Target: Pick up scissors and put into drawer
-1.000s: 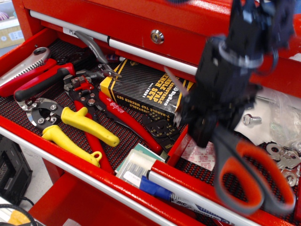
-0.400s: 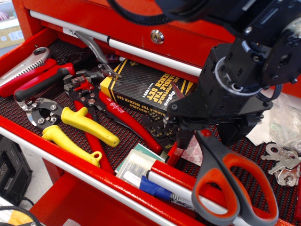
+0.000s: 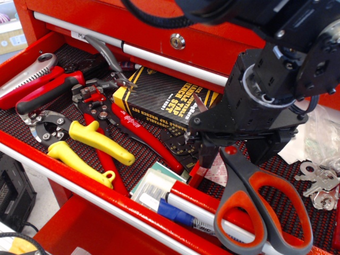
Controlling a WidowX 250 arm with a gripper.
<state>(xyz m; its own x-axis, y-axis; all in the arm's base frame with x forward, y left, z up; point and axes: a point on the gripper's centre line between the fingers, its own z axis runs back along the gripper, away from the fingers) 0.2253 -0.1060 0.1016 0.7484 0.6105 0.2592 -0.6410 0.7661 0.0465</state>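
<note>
Setting: red tool-chest drawer (image 3: 79, 183), black ribbed liner.
Left of frame: yellow-handled snips (image 3: 79, 143), red-handled pliers (image 3: 133, 130), black box (image 3: 162, 98).
Right of centre: gripper (image 3: 234, 151), fingers spread apart, straddling the scissors' pivot.
Lower right: scissors (image 3: 260, 204), handles over the drawer's front edge.
Far right: keys (image 3: 319, 183).

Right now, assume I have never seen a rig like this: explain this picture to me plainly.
One camera looks down from the front at an open red tool-chest drawer. The big black machine on the right is a robot arm; its grasping part, the end effector, sits over the scissors near their red pivot. Whether it is clamped on them cannot be told here. The scissors' grey and orange handles stick out over the drawer's front edge. On the black liner lie yellow-handled snips, red-handled pliers, a black box and, far right, keys.
</note>
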